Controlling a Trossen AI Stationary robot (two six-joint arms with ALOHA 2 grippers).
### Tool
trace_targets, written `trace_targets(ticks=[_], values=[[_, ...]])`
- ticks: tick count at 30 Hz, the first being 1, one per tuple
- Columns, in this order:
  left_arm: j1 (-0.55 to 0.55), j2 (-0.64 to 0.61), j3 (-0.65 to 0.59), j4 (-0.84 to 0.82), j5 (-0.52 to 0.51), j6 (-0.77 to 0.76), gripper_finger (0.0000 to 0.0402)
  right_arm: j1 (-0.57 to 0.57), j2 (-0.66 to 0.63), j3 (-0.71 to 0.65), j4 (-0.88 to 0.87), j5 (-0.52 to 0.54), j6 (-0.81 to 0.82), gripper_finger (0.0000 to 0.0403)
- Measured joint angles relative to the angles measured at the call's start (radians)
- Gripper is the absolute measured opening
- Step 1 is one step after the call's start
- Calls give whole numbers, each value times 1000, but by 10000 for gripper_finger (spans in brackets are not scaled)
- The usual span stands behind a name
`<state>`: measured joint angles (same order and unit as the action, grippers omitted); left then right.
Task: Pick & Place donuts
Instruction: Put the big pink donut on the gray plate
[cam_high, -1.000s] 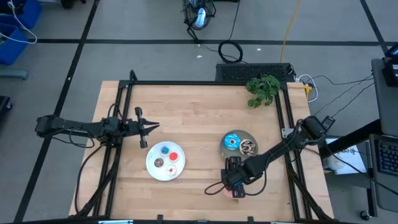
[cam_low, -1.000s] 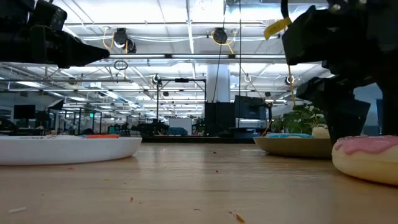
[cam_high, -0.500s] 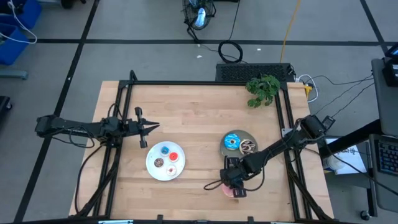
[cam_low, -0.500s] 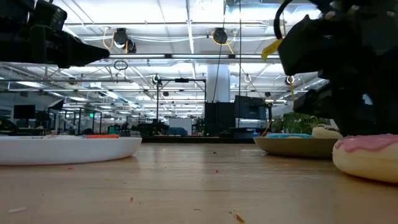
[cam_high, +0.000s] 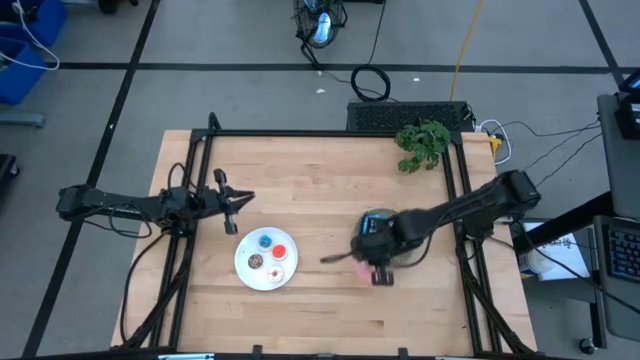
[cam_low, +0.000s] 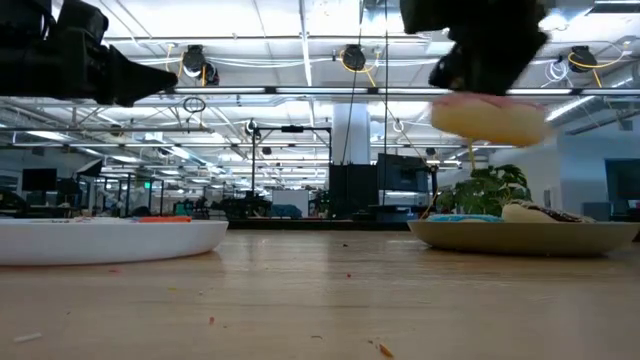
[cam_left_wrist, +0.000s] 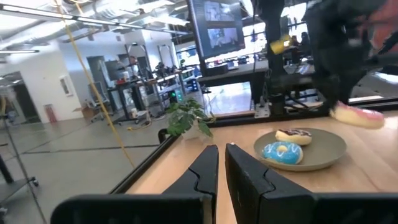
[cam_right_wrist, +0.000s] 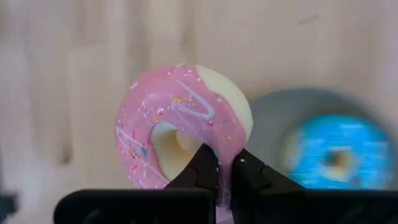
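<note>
A pink-iced donut (cam_right_wrist: 180, 124) hangs in the air in my right gripper (cam_right_wrist: 222, 177), which is shut on it just near of the grey plate (cam_high: 400, 222). In the low view the donut (cam_low: 490, 118) floats well above the tabletop. On the grey plate (cam_left_wrist: 323, 155) rest a blue donut (cam_left_wrist: 281, 151) and a dark sprinkled one (cam_left_wrist: 295, 135). The white plate (cam_high: 252, 276) at centre-left carries several tiny donuts. My left gripper (cam_high: 250, 198) waits shut above the table's left part, beyond the white plate. My right gripper pinches the pink donut's ring wall (cam_right_wrist: 214, 146); one finger (cam_right_wrist: 200, 163) stands at the hole's edge, the other (cam_right_wrist: 249, 175) outside the ring. The fingers come from above. The donut is lifted clear of the table, icing side toward the wrist.
A green toy plant (cam_high: 422, 142) lies at the table's far right corner. Black frame rails (cam_high: 200, 150) run along the far, left and right sides. Bare wood (cam_high: 330, 320) lies between the two plates and along the near edge.
My right gripper has shut on the pink donut, which lay on the table near the front edge. It has lifted the donut clear and carried it toward the far edge, up beside the grey plate.
</note>
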<state>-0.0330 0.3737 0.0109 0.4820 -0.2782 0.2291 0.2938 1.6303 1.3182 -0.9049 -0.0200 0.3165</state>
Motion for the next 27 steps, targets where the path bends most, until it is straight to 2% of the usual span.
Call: trace_targets(ticks=[3, 5, 10, 22, 27], values=[[0, 0, 0, -1, -13, -1, 37, -47, -56, -16, -34, 100, 6, 9], [0, 0, 0, -2, -13, -2, 37, -76, -79, -55, -46, 129, 14, 11], [0, 0, 0, -5, -13, -2, 37, -114, -86, -176, -28, 71, 59, 7], [0, 0, 0, -6, -13, -3, 37, -111, -88, -359, 128, 97, 102, 9], [0, 0, 0, -6, -13, -33, 37, -109, -88, -367, 127, 98, 114, 42]])
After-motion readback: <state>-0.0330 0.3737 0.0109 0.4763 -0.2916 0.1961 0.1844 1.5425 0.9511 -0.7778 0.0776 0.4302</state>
